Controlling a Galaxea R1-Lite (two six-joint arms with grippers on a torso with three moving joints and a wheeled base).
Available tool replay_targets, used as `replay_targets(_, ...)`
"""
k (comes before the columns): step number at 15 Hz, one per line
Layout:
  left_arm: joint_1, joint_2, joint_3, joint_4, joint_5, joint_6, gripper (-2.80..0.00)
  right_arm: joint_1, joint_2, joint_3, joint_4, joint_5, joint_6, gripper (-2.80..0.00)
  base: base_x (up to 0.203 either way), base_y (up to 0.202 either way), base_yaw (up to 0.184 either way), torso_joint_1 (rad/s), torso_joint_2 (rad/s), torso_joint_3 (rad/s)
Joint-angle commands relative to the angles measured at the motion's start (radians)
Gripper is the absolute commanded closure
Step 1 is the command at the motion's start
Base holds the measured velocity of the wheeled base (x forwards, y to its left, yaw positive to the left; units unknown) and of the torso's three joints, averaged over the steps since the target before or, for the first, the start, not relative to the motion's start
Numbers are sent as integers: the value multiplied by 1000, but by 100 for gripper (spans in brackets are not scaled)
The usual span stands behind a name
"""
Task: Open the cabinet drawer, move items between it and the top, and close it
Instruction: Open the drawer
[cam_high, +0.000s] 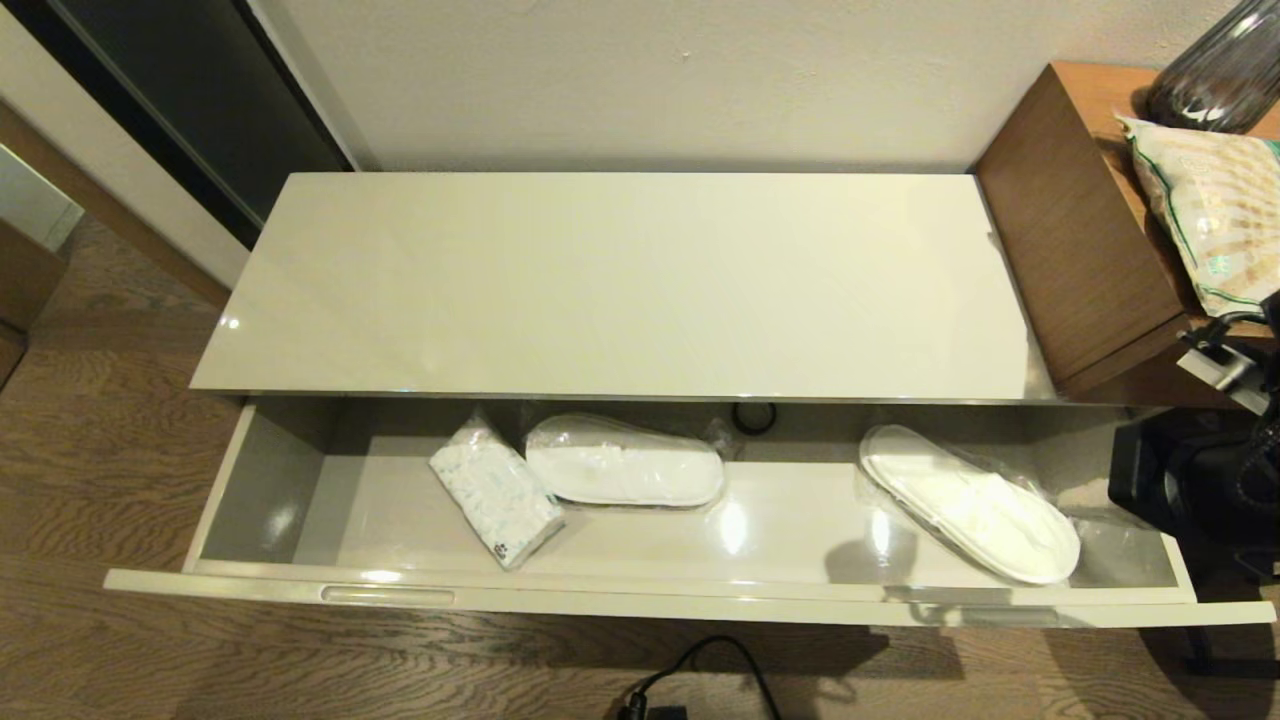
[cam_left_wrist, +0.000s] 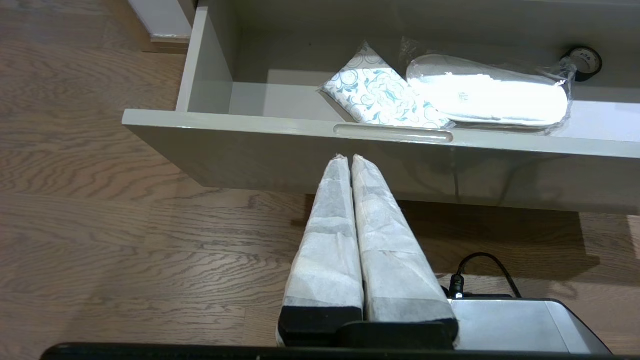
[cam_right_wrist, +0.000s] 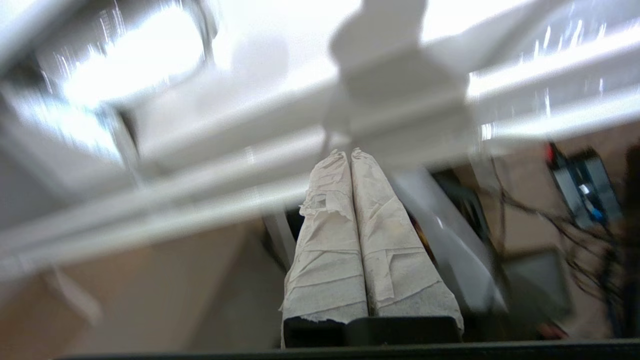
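Standing pulled fully out, the cabinet drawer (cam_high: 640, 600) shows its grey inside, with the glossy cream top (cam_high: 620, 285) of the cabinet behind it.

The left hand (cam_left_wrist: 350, 159) hovers over the wooden floor (cam_left_wrist: 100, 225) just outside the drawer's front panel, its two cloth-wrapped fingers (cam_left_wrist: 330, 220) pressed together and holding nothing. Directly ahead of its tips is one of the long recessed slots (cam_left_wrist: 393, 133) in the drawer's front edge. Just beyond that slot, inside the drawer, lies a tissue pack (cam_left_wrist: 382, 95) with a blue-green swirl print. Touching the pack, on the side away from the drawer's near end wall, is a wrapped slipper pair (cam_left_wrist: 487, 95) lying lengthwise in clear crinkly plastic. A roll of dark tape (cam_left_wrist: 582, 61) sits at the drawer's back wall, past the far end of that pair.

A second wrapped slipper pair (cam_high: 970, 505) lies at an angle well apart from the first, toward the drawer's other end.

The right hand (cam_right_wrist: 348, 152) is also closed and empty, its wrapped fingers (cam_right_wrist: 330, 230) together. Its surroundings are blurred, showing only pale edges in front of the tips.

A brown side table (cam_high: 1080, 230) stands beside the cabinet, with a patterned bag (cam_high: 1215, 215) on it.
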Motion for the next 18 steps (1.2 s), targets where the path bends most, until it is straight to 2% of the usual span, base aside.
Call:
replay_targets(1, 0, 1, 0, 0, 1, 0, 0, 0, 53, 2, -65, -51, 43, 0, 0, 0, 0, 0, 0, 0)
replay_targets(3, 0, 1, 0, 0, 1, 0, 0, -1, 105, -5, -128, -113, 102, 0, 0, 0, 0, 0, 0, 0)
replay_targets(5, 0, 1, 0, 0, 1, 0, 0, 0, 156, -8, -173, -128, 121, 0, 0, 0, 0, 0, 0, 0)
replay_targets(11, 0, 1, 0, 0, 1, 0, 0, 5, 309, 22, -193, -119, 127, 0, 0, 0, 0, 0, 0, 0)
replay_targets(16, 0, 1, 0, 0, 1, 0, 0, 5, 385, 83, -195, -72, 128, 0, 0, 0, 0, 0, 0, 0)
replay_targets(18, 0, 1, 0, 0, 1, 0, 0, 4, 426, 113, -251, -72, 128, 0, 0, 0, 0, 0, 0, 0)
